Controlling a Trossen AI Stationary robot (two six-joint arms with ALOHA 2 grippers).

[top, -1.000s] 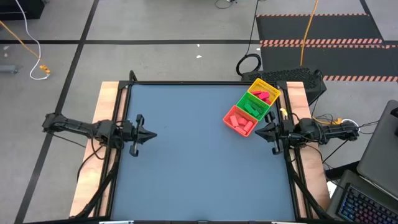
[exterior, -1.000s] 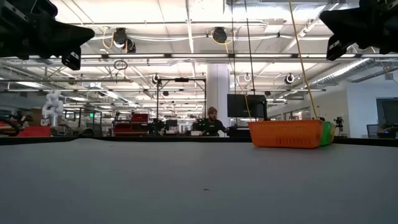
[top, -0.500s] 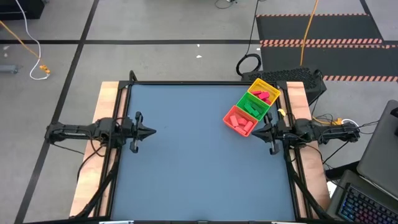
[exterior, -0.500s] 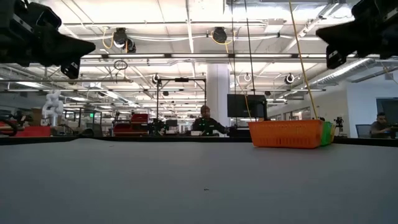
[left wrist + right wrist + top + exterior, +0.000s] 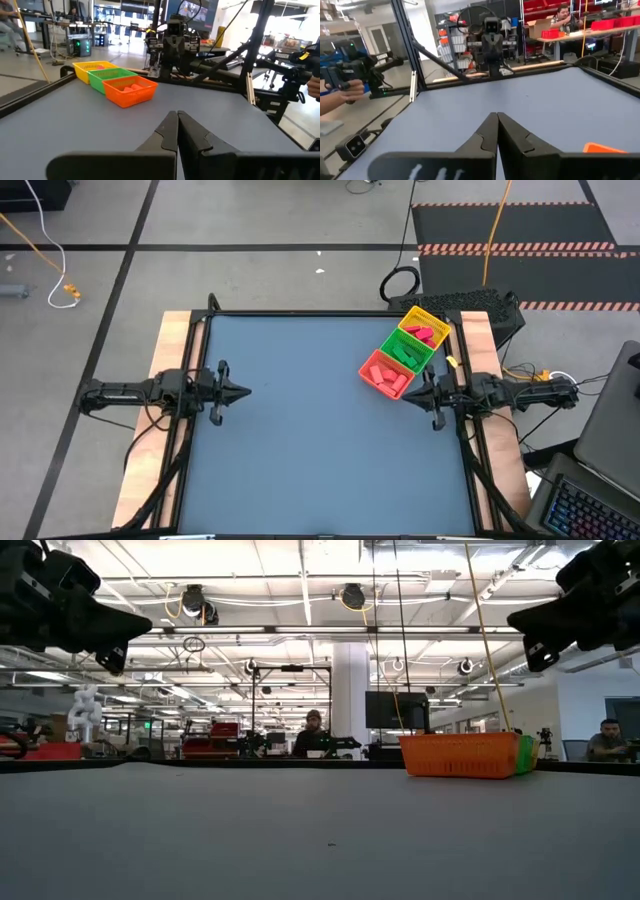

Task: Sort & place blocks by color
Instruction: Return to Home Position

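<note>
High view: the left gripper (image 5: 243, 391) and right gripper (image 5: 413, 389) have shifted only slightly in 1 second, settling at opposite edges of the table (image 5: 300, 440); all blocks (image 5: 405, 352) lie in the 3-compartment tray (image 5: 364, 370), so sorting looks finished; low view: both grippers hang above the table; wrist views: both jaws clenched, empty.

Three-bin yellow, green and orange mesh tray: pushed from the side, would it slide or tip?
Probably slide: the yellow, green and orange mesh tray sits low and wide on the smooth grey table. Its thin mesh walls and few small red and green blocks suggest it is light, so it may twist round.
</note>
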